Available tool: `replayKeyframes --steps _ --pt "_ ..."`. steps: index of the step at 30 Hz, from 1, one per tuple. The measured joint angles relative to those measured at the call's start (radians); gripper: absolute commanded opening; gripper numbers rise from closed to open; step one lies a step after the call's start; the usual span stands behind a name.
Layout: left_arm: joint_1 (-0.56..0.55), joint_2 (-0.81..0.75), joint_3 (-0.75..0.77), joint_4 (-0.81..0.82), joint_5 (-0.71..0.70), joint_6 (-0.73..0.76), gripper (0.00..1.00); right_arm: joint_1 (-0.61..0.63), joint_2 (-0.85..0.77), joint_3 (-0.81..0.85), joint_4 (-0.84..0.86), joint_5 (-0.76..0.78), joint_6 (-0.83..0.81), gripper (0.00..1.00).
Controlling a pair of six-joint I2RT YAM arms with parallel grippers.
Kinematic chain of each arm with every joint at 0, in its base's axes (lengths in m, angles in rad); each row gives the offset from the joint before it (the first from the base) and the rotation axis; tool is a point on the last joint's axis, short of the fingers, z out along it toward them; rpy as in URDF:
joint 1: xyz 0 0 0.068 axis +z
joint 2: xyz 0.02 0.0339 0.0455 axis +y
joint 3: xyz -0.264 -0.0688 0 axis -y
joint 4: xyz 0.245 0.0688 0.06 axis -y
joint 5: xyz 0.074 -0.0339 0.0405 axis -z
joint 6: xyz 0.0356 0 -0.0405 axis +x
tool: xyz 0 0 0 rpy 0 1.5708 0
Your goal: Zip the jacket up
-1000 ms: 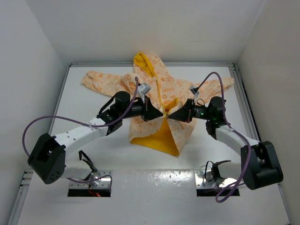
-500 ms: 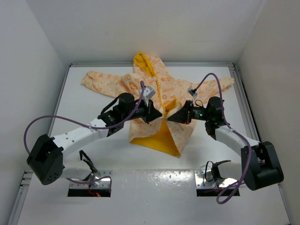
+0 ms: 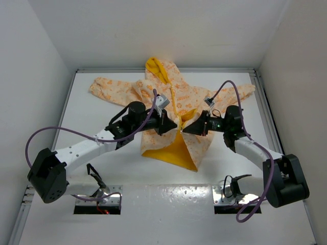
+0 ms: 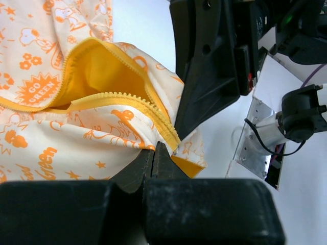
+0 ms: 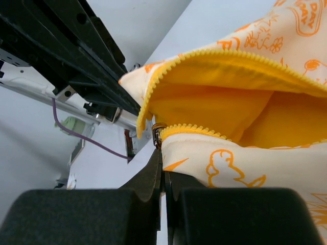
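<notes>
From above, the jacket (image 3: 176, 102) lies spread on the white table (image 3: 97, 109). Its hood is at the far edge, its 2 sleeves are stretched out sideways, and its lower front is open on yellow lining. The left gripper (image 3: 173, 124) and right gripper (image 3: 185, 127) meet nose to nose at the front opening.

In the left wrist view, the left gripper (image 4: 156, 153) is pressed together on the cream hem just beside the yellow zipper teeth (image 4: 127, 97). The right gripper's black body (image 4: 209, 66) stands close behind.

In the right wrist view, the right gripper (image 5: 162, 163) is clamped on the opposite zipper edge, right under a small metal zipper piece (image 5: 158, 130).
</notes>
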State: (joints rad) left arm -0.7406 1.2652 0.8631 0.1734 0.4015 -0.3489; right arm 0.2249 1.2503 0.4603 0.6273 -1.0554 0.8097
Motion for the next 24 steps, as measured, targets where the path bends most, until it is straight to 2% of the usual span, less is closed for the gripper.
replayKeyframes --steps 10,24 --pt "0.002 0.0 0.003 -0.004 -0.036 -0.005 0.0 0.0 -0.001 -0.014 0.153 -0.009 0.072 0.0" --pt "0.021 0.001 0.039 -0.014 -0.047 -0.03 0.0 0.0 -0.006 -0.032 0.159 -0.022 0.084 0.0"
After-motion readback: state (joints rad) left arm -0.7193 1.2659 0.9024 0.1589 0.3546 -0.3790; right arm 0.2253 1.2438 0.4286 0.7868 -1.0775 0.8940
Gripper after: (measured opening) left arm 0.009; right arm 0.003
